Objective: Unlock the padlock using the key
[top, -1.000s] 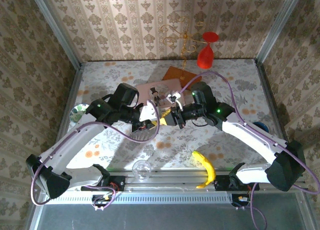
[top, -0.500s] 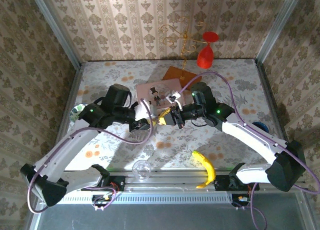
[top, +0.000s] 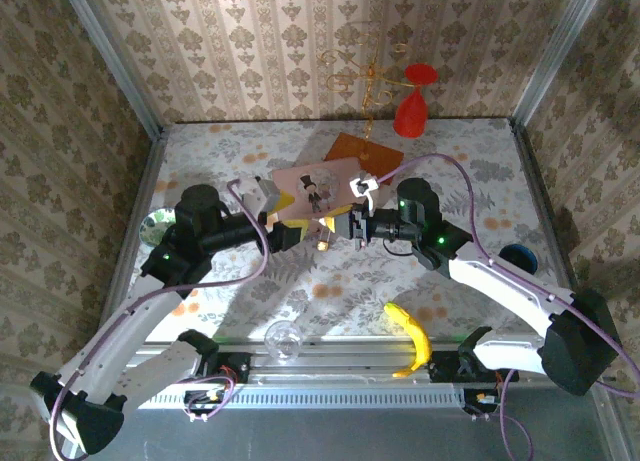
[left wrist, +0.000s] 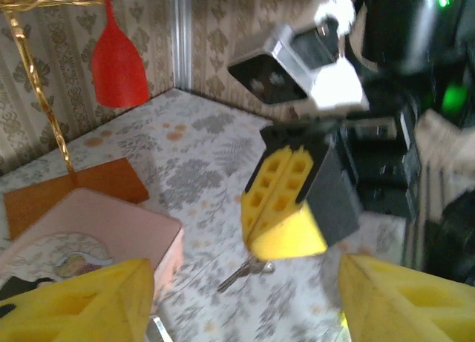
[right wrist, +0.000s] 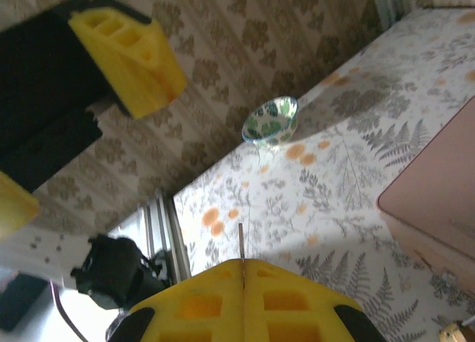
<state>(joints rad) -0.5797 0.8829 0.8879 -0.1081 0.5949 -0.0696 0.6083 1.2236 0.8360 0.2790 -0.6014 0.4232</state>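
The key (left wrist: pixel 247 272) is clamped in the right gripper (top: pixel 345 227), whose yellow fingers (left wrist: pixel 286 208) are pressed together on its head. The key's long axis runs on from those fingers: the blade sticks out of the tips and slopes down toward the table (top: pixel 330 281) and toward the left arm. From the right wrist it shows edge-on as a thin straight line above the closed fingers.

The left gripper (top: pixel 295 229) faces it from close by with its fingers (left wrist: pixel 96 297) spread wide apart.

The padlock (right wrist: pixel 454 331) seems to be the small brass-gold thing at the bottom right corner of the right wrist view, low beside the near edge of the pink box (top: pixel 295 186). Too little of it shows to tell which way it lies.

The pink box lies just behind both grippers, overlapping a brown board (top: pixel 360 149). In front of them the tabletop is bare up to the near rail, where a banana (top: pixel 410 339) and a small glass bowl (top: pixel 283 338) sit. A patterned bowl (right wrist: pixel 271 122) is at the left edge, and a red glass (top: pixel 412 106) stands by the far wall.
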